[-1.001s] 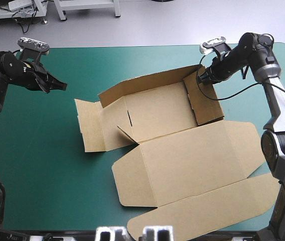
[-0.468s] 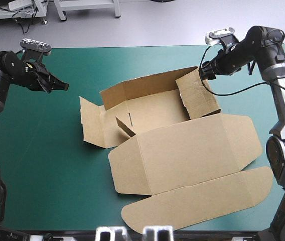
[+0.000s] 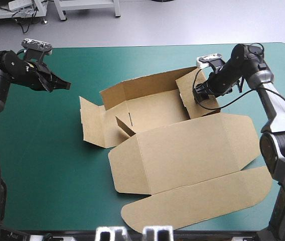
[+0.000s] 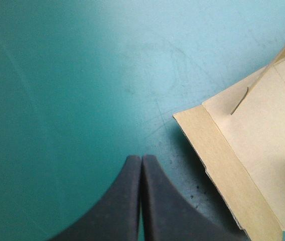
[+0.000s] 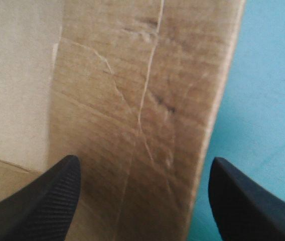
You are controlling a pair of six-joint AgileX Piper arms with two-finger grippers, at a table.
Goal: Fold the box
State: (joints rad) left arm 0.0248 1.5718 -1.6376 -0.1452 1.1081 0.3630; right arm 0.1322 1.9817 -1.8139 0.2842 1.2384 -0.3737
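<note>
We see the brown box [image 3: 182,150] half-formed on the teal-green cover [image 3: 42,150], back wall and right end flap raised, lid flat, our right gripper [image 3: 200,95] at that flap, fingers apart, our left gripper [image 3: 64,85] well left of the box, fingers pressed together.

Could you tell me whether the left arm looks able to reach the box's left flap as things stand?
Probably yes: only bare cover lies between the shut left gripper and the flap. The right gripper is open at the right wall, well clear.
</note>
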